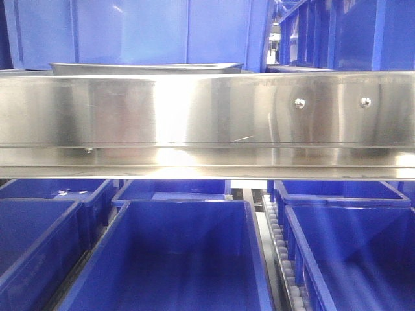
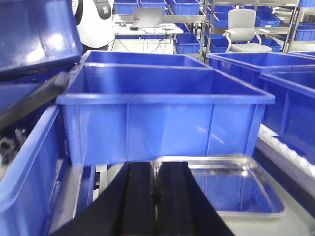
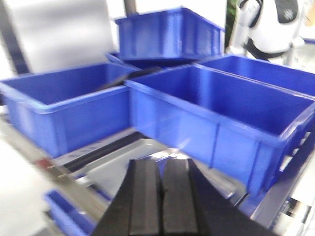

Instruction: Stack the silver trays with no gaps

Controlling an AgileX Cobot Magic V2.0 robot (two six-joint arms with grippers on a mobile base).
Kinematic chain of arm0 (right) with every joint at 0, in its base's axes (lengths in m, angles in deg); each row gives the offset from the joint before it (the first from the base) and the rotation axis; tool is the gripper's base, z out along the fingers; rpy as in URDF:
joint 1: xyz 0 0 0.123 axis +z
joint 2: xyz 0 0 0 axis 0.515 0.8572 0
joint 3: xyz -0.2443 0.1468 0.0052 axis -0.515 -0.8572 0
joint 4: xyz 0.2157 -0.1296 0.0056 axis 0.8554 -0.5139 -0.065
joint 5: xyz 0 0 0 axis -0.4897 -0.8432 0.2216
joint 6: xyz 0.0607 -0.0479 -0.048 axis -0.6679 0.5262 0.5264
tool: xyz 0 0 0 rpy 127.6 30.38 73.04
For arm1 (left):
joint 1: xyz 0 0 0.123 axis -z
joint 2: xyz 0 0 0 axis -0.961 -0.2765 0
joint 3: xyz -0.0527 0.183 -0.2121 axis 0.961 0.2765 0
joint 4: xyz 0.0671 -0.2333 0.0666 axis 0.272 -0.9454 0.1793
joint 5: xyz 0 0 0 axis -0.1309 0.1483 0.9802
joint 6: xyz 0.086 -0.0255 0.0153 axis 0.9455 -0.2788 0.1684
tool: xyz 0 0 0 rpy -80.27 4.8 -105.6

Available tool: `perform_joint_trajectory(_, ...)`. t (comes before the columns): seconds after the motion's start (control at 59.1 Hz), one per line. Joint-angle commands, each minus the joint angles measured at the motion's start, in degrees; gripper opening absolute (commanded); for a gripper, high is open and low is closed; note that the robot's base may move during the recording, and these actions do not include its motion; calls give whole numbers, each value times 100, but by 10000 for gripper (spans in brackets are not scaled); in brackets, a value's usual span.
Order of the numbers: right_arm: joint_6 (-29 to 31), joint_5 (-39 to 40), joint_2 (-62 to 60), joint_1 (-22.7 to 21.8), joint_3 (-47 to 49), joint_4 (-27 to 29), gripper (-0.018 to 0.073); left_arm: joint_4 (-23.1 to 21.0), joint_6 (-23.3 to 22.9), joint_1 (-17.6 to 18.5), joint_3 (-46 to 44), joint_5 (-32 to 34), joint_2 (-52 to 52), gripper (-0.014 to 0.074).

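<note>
Just in front of a large blue bin (image 2: 162, 123), a silver tray (image 2: 226, 191) lies flat, open side up. Left gripper (image 2: 155, 196): jaws nearly together, apparently clamped on the tray's rim. Right gripper (image 3: 160, 196): jaws together; blur hides whether they pinch a rim. For gapless nesting, it would probably be best to keep the tray level, square its rims, then lower straight.

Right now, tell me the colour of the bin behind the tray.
Blue; left wrist view shows the bin behind the silver tray best.
</note>
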Motion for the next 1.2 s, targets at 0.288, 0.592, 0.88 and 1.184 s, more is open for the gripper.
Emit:
perform_joint_trajectory(0.288,58,187,-2786,12,-1536,85,-81,6,-47,19,636,-535,1214,-8)
perform_joint_trajectory(0.592,58,48,-3003,12,-1536,-272,-81,18,-47,19,647,-740,1425,-8)
perform_joint_trajectory(0.88,58,48,-3003,12,-1536,-272,-81,30,-47,19,647,-800,1424,-8)
perform_joint_trajectory(1.184,58,61,-3003,12,-1536,-274,-81,30,-47,19,647,-800,1424,-8)
